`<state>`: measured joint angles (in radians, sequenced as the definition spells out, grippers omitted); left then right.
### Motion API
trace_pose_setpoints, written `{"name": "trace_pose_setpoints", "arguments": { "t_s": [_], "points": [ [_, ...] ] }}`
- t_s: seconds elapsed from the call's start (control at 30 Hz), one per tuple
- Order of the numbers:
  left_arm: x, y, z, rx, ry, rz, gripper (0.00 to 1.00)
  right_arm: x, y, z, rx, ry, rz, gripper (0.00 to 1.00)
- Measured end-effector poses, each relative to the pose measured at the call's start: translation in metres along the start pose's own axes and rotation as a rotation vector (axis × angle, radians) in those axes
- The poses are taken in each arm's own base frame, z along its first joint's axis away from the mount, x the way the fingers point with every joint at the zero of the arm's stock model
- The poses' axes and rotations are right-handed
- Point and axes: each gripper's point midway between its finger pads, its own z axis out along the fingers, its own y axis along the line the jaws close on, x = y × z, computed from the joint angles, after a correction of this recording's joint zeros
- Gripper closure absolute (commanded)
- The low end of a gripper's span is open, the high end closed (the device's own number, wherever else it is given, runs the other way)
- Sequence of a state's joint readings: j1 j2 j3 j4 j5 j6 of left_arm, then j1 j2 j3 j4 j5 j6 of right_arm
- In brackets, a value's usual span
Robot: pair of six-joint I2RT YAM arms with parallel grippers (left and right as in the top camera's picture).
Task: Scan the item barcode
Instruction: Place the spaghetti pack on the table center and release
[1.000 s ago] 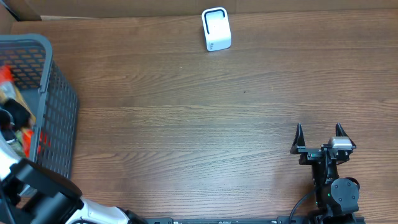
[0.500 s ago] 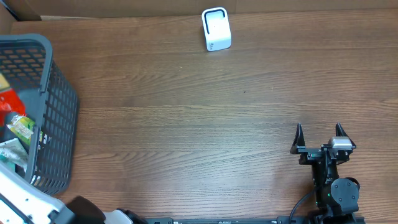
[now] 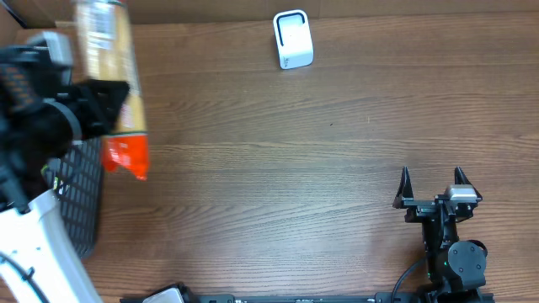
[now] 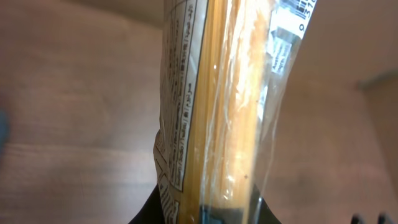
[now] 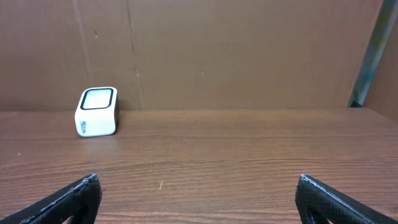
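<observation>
The item is a long clear packet of spaghetti (image 3: 108,59) with an orange end, held high over the table's left side. My left gripper (image 3: 99,99) is shut on it. In the left wrist view the spaghetti packet (image 4: 224,106) fills the frame, its printed label faces left, and part of a barcode (image 4: 291,25) shows at the top right; the left gripper (image 4: 208,210) clamps its lower end. The white scanner (image 3: 293,39) stands at the back centre, also visible as the scanner (image 5: 97,111) in the right wrist view. My right gripper (image 3: 432,180) rests open and empty at the front right.
A grey mesh basket (image 3: 77,198) stands at the left edge, mostly hidden by my left arm. A brown cardboard wall (image 5: 236,50) runs along the back of the wooden table (image 3: 278,168).
My left arm has risen out of the basket with the spaghetti packet and now holds it above the basket's right rim. The right arm has not moved.
</observation>
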<state>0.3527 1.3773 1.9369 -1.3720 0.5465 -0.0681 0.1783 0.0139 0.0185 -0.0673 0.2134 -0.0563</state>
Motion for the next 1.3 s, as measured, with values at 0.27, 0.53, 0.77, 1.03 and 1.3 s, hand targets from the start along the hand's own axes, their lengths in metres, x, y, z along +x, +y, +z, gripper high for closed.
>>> {"name": "trace_pose_setpoints", "arguments": {
  "t_s": [0.27, 0.53, 0.77, 1.03, 1.3],
  "points": [
    [0.082, 0.027, 0.118, -0.093, 0.256, 0.033, 0.96, 0.0, 0.0, 0.0, 0.0, 0.0, 0.0, 0.0],
    [0.176, 0.065, 0.208, -0.128, 0.321, -0.061, 0.96, 0.0, 0.0, 0.0, 0.0, 0.001, -0.001, 0.0],
    [0.238, 0.077, 0.236, -0.129, 0.337, -0.064, 0.53, 0.0, 0.0, 0.0, 0.001, 0.001, 0.0, 0.0],
    [0.224, 0.071, 0.234, -0.128, 0.322, -0.077, 0.27, 0.0, 0.0, 0.0, 0.0, 0.001, 0.0, 0.0],
    [0.063, -0.006, 0.123, -0.106, 0.132, -0.007, 0.02, 0.0, 0.0, 0.0, 0.0, 0.001, -0.001, 0.0]
  ]
}}
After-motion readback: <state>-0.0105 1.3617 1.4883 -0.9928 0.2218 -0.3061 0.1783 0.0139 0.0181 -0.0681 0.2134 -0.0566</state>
